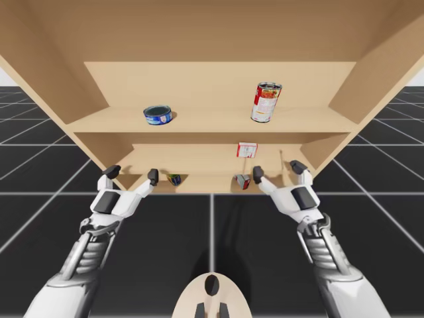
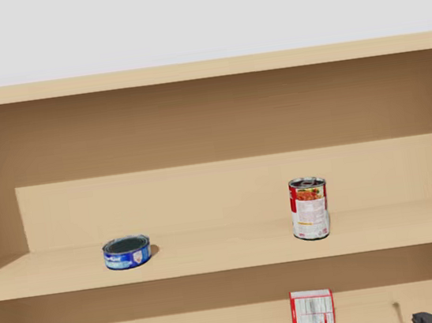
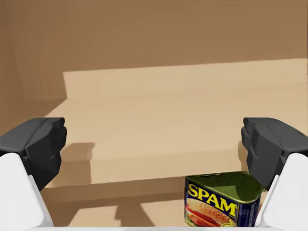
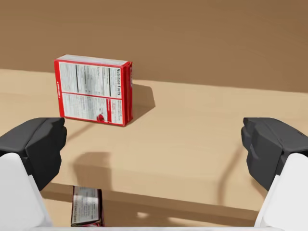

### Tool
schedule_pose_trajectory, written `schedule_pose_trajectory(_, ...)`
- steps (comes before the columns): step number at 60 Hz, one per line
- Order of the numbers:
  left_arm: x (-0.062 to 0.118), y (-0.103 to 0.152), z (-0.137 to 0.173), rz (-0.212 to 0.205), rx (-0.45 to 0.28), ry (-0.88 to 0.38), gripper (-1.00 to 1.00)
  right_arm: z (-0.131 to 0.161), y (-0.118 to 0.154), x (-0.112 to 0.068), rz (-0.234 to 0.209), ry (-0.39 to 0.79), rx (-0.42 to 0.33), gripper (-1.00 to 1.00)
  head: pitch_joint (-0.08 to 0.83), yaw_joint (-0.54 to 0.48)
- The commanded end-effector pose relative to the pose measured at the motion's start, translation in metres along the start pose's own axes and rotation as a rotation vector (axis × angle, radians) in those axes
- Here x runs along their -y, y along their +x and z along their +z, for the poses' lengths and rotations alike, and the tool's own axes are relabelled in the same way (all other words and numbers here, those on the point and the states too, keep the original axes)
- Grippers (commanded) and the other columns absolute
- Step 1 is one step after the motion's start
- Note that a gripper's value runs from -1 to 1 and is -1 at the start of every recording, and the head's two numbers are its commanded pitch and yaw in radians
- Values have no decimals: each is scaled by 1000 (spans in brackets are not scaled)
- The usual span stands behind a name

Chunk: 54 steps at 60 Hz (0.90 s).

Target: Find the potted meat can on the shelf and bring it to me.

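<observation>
- An open wooden shelf unit (image 1: 212,86) stands in front of the robot, with three boards showing one above another.
- Top board: a flat blue round can (image 1: 158,115) sits toward the robot's left. A tall red and white can (image 1: 266,102) stands upright, well apart from it toward the robot's right.
- Middle board: a red and white box (image 4: 94,90) stands upright near the back wall.
- Lowest board: the potted meat can (image 3: 224,204), dark blue and squarish with rounded corners, stands at the front edge, partly tucked under the middle board. A second red box (image 1: 242,180) sits on the same level, further toward the robot's right.
- The left gripper (image 1: 132,173) hangs at the front of the lowest board with its fingers spread wide. The potted meat can is low ahead of it, near one finger, and is not pinched.
- The right gripper (image 1: 278,169) is also spread wide and holds nothing. It faces the middle board, with the upright box ahead of it.
</observation>
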<state>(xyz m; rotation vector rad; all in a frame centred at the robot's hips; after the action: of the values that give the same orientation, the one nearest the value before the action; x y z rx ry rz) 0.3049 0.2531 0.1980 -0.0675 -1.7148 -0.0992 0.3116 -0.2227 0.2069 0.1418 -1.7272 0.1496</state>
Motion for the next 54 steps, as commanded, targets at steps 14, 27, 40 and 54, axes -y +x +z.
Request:
schedule_pose_trajectory(14, 0, 2, 3, -29, 48, 0, -1000, -1, -1, 1, 10, -33, -11, -1000, 104, 1)
schedule_pose_trajectory(27, 1, 2, 3, -34, 58, -10, -1000, -2, -2, 1, 57, -47, -3, -1000, 288, 53)
schedule_pose_trajectory(40, 1, 1, 3, -49, 66, -16, -1000, -3, -2, 4, 57, -55, 1, -1000, 441, 89)
schedule_pose_trajectory(54, 3, 4, 5, -58, 94, -20, -1000, -3, -2, 4, 61, -48, -3, -1000, 557, 164)
